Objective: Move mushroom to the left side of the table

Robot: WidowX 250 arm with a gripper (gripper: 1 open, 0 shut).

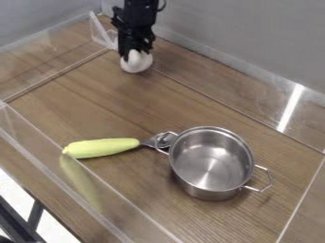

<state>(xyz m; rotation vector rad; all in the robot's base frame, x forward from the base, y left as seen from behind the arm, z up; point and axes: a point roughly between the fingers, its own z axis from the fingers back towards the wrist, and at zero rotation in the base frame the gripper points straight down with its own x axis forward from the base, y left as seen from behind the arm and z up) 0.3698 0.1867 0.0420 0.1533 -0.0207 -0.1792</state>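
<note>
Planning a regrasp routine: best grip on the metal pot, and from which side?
Pinch the pot by its rim from straight above, one finger inside. It stands upright, open and empty. Use the right-hand rim: the yellow-green spoon lies at its left.

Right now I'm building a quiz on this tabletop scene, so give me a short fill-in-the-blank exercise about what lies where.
1. The gripper is shut on the ____.
2. The steel pot holds ____; it is empty.
3. The yellow-green spoon lies on the table to the ____ of the pot in the picture.
4. The mushroom sits at the table's ____ edge, away from the camera.

Missing words: mushroom; nothing; left; far
</note>
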